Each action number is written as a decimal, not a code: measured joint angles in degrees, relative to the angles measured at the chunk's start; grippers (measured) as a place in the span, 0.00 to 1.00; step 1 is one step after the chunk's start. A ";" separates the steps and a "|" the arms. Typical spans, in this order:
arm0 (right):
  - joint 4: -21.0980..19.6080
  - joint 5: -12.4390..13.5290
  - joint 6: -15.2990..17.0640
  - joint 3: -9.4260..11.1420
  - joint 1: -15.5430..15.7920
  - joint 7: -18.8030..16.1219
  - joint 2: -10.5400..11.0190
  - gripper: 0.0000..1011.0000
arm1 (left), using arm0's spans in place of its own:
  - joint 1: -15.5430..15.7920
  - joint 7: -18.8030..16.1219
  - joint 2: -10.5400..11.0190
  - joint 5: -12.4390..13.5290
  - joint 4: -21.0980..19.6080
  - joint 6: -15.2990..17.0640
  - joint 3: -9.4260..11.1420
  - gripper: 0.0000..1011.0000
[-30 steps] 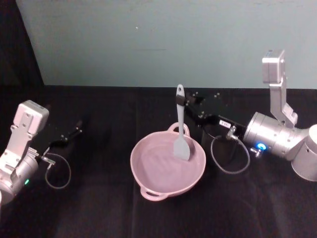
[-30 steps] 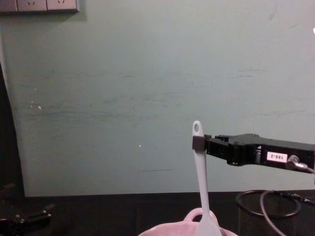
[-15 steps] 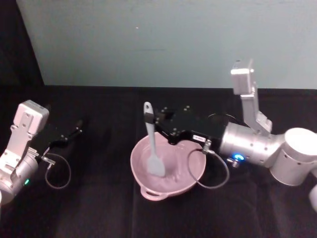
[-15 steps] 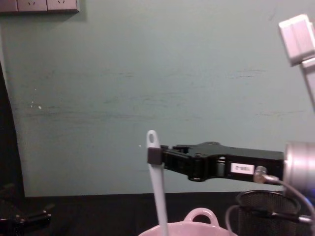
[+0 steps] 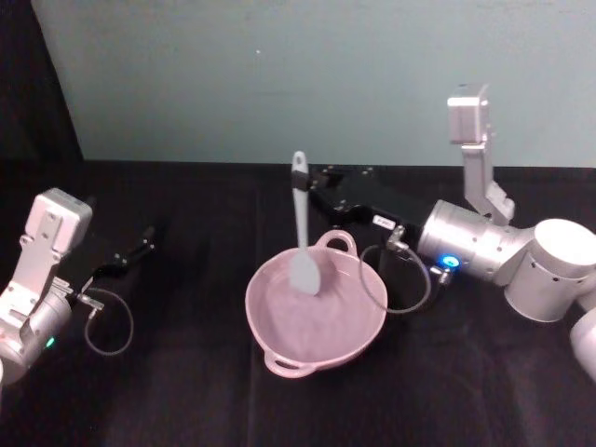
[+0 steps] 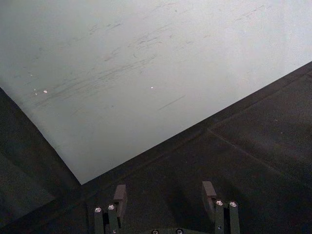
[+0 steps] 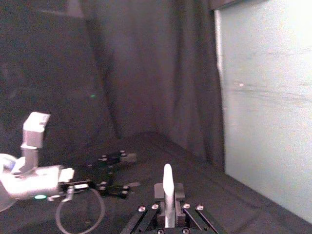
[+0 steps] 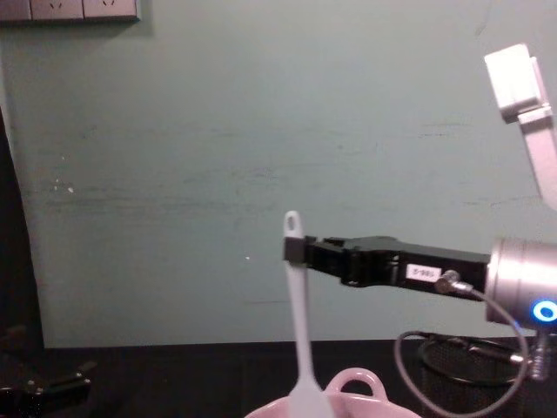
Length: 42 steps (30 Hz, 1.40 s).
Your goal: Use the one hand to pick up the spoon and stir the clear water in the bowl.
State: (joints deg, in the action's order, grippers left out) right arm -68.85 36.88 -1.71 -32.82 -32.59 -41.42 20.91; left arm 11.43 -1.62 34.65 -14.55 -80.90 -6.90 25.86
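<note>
Pink and glossy, the bowl (image 5: 265,326) sits in the middle of the black-draped table (image 5: 186,391) in the head view. It has one loop handle toward the robot and one on the far rim. The white spoon (image 5: 301,223) stands nearly upright over the bowl's far side, blade down inside the rim and hole end up. Whether the blade touches water cannot be told. The right end effector (image 5: 313,191) reaches in from the right and pinches the handle just below the hole. The left end effector (image 5: 140,250) lies low over the table's left side, well apart from the bowl.

In the left wrist view, the left end effector (image 6: 164,195) has its fingers spread with nothing between them. It is above the dark table, facing the pale green wall (image 6: 146,73).

In the right wrist view, the right end effector (image 7: 168,191) is pressed onto the spoon (image 7: 167,178), whose handle end pokes out past the pads. The left arm (image 7: 36,178) shows farther off.

In the chest view, the spoon (image 8: 298,340) hangs upright with its blade reaching down to the bowl (image 8: 370,407) at the lower edge. The right end effector (image 8: 296,250) lies level and is clamped on the handle just under the hole. A black wire-mesh cup (image 8: 474,383) stands to the right of the bowl.
</note>
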 joint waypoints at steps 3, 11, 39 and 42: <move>-0.02 0.00 -0.14 1.08 0.16 0.84 0.92 0.12 | 0.00 0.00 0.00 0.00 0.00 0.00 0.00 0.99; -3.26 -0.71 0.39 2.64 2.14 2.46 3.87 0.12 | 0.00 0.00 0.00 0.00 0.00 0.00 0.00 0.99; -2.73 -1.18 0.82 -1.94 0.93 -0.25 -0.01 0.12 | 0.00 0.00 0.00 0.00 0.00 0.00 0.00 0.99; 0.22 -1.15 0.08 -1.42 -0.33 -0.20 -0.95 0.12 | 0.00 0.00 0.00 0.00 0.00 0.00 0.00 0.99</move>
State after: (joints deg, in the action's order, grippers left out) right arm -68.63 35.73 -1.63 -34.24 -32.93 -41.62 19.96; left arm 11.43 -1.62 34.65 -14.55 -80.90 -6.91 25.86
